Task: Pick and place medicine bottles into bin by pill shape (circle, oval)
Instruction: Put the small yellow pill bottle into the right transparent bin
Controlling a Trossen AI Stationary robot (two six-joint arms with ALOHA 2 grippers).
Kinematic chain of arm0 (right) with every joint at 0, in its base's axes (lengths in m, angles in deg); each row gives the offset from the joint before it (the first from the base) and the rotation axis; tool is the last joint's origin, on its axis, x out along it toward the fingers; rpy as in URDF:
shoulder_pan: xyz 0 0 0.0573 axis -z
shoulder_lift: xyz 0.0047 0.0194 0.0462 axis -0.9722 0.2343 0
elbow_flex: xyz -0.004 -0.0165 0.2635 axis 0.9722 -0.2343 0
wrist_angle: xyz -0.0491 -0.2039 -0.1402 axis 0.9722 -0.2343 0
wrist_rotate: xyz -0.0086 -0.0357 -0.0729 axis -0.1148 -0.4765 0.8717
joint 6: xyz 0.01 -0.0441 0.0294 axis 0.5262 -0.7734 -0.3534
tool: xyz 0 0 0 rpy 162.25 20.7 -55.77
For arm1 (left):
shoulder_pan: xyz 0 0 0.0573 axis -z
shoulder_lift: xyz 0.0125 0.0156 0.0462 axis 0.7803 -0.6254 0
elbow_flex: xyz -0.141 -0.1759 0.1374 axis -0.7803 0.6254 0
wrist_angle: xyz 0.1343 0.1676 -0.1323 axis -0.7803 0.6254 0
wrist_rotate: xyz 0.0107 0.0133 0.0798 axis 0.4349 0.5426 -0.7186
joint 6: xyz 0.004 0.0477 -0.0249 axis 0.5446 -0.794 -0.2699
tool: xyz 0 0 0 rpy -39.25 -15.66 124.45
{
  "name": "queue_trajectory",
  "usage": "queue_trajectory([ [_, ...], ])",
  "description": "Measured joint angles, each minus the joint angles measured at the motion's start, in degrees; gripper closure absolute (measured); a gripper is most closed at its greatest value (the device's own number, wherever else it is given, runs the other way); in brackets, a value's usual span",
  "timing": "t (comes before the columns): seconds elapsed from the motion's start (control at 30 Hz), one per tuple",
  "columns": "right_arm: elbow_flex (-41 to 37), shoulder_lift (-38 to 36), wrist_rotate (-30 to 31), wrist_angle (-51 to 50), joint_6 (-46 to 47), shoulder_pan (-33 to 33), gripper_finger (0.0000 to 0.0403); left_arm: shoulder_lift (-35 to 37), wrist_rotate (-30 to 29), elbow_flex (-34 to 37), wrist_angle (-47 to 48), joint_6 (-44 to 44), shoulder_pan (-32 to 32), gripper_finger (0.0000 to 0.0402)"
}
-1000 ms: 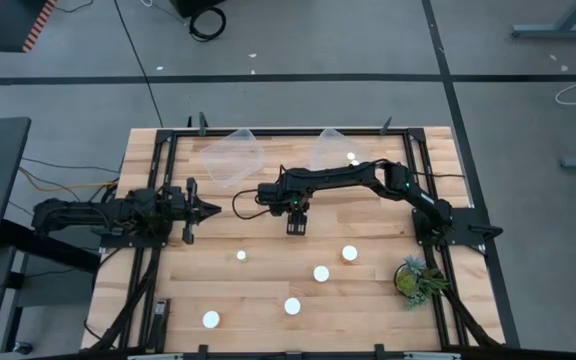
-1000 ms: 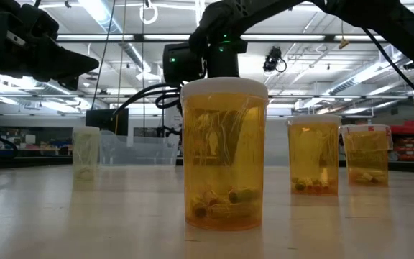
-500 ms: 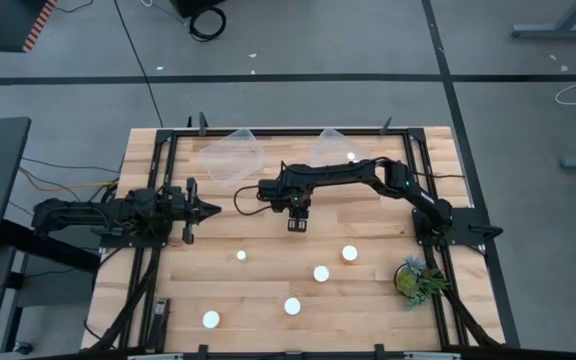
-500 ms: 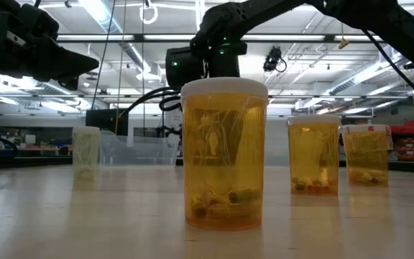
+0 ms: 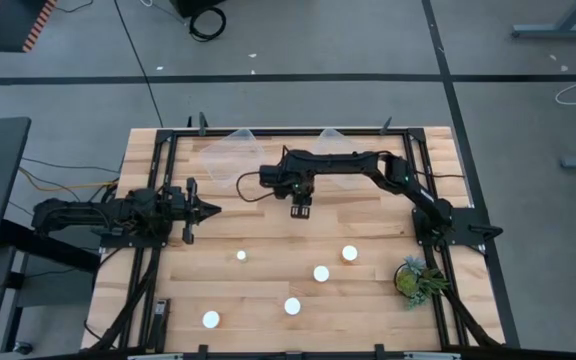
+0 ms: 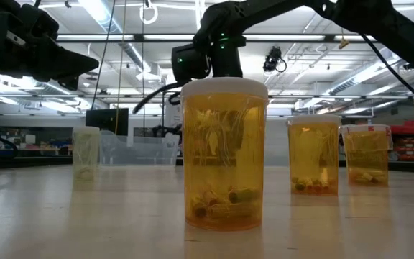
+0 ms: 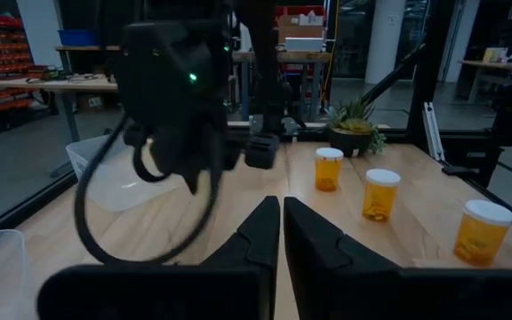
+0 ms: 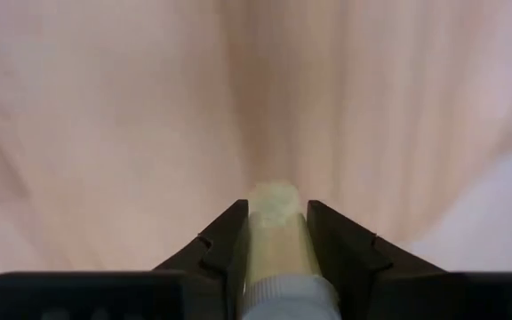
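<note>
My right gripper (image 5: 301,207) hangs over the middle of the table, near the far clear bins, shut on a pale medicine bottle (image 8: 274,233) with a white cap. In the low view the front amber bottle (image 6: 224,155) hides this gripper's fingers. Several white-capped bottles stand on their bases on the wood: (image 5: 241,255), (image 5: 349,253), (image 5: 320,272), (image 5: 291,306), (image 5: 211,319). My left gripper (image 5: 204,210) waits shut and empty at the table's left. My right gripper pinches the pale bottle's body (image 8: 276,222) between its two fingers (image 8: 229,233), just below the white cap (image 8: 288,295). The fingers come from above, pointing down along the bottle's sides. The bottle stands upright in the hold, cap toward the wrist.
Two clear bins (image 5: 233,155) (image 5: 330,143) stand at the far edge. A green plant (image 5: 416,278) sits at the near right. Black frame rails (image 5: 158,230) run along the table's left and right sides. Bare wood lies between the bins and the standing bottles.
My right gripper has gone toward the table's far edge and a little right, carrying the pale bottle toward the clear bins. Its forearm has swung closer to the far edge.
</note>
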Motion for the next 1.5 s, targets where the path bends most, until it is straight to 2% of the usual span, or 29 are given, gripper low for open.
queue_trajectory([
  [0.27, 5.24, -0.04, 3.49, -5.22, -0.25, 3.08, 0.0283, 0.0, 0.01, 0.01, 0.0, 0.01, 0.01, 0.0366],
  [0.47, 7.63, -0.07, 7.25, -9.94, -0.25, 5.66, 0.0283, 0.0, 0.02, 0.01, 0.0, 0.02, 0.01, 0.0373],
  [0.77, 7.05, -1.93, 9.42, -8.66, -0.96, 10.62, 0.0283, 0.0, 0.02, 0.02, 0.0, 0.02, 0.0, 0.0369],
  [1.1, 6.9, -1.92, 9.83, -8.11, -1.19, 17.89, 0.0283, 0.0, 0.02, 0.01, 0.0, 0.0, 0.0, 0.0375],
  [1.5, -2.37, -1.9, 4.55, 2.86, -4.05, 22.39, 0.0283, -0.01, 0.01, 0.0, -0.02, 0.02, 0.01, 0.0369],
])
